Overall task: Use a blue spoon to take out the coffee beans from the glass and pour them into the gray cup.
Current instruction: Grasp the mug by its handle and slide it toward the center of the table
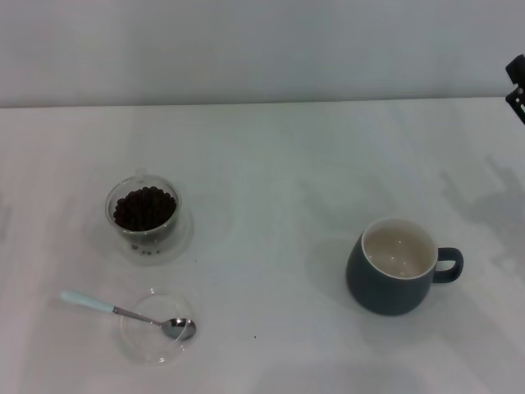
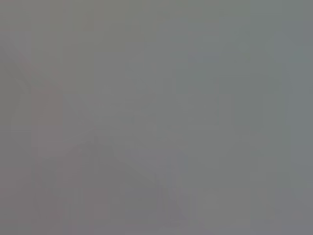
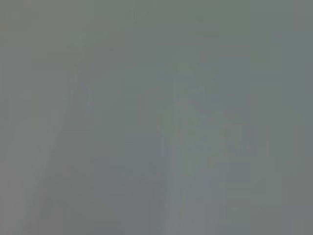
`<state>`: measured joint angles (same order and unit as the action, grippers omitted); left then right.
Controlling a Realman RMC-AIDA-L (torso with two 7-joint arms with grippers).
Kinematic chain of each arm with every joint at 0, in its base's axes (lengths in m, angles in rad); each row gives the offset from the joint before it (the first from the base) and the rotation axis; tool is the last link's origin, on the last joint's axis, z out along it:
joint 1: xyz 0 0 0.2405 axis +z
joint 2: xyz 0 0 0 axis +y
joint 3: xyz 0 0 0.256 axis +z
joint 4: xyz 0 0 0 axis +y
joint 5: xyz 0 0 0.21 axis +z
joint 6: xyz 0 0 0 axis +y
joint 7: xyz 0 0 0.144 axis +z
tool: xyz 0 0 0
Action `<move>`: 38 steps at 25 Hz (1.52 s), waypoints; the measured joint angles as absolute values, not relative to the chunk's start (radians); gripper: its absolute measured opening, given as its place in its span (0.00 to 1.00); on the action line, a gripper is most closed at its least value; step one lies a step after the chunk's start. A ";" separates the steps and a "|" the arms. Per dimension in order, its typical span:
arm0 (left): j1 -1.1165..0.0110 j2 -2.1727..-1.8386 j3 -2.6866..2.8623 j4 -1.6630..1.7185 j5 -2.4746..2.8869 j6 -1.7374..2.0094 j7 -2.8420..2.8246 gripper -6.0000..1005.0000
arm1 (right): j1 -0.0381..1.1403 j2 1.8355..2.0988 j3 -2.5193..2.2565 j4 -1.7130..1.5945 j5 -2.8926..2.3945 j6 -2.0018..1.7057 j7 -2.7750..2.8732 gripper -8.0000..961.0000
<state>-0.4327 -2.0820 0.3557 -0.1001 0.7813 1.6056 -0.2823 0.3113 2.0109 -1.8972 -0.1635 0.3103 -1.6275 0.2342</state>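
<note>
The blue spoon (image 1: 123, 312) lies at the front left with its metal bowl resting in a flat clear dish (image 1: 156, 332) and its pale blue handle pointing left. The glass (image 1: 142, 211), full of coffee beans (image 1: 144, 207), stands behind it on the white table (image 1: 271, 164). The gray cup (image 1: 395, 265) stands at the right, cream inside, empty, handle pointing right. A dark part of my right arm (image 1: 517, 86) shows at the far right edge, far from everything. My left gripper is out of view. Both wrist views show only plain grey.
A pale wall runs behind the table's far edge. Open table surface lies between the glass and the gray cup.
</note>
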 joint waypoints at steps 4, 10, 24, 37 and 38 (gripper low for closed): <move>-0.414 -2.085 0.355 -0.106 0.779 1.602 -0.277 0.88 | 0.302 2.011 -1.906 -0.156 0.310 -1.621 0.249 0.91; -0.400 -2.085 0.355 -0.106 0.779 1.604 -0.282 0.88 | 0.301 2.012 -1.906 -0.163 0.312 -1.622 0.261 0.91; -0.341 -2.081 0.351 -0.095 0.753 1.623 -0.287 0.88 | 0.312 2.006 -1.893 -0.162 0.332 -1.575 0.241 0.91; -0.368 -2.079 0.350 -0.061 0.742 1.585 -0.285 0.88 | 0.228 2.004 -1.918 -0.062 0.214 -1.598 0.334 0.91; -0.370 -2.079 0.350 -0.060 0.742 1.584 -0.285 0.88 | 0.219 2.003 -1.918 -0.049 0.192 -1.606 0.334 0.91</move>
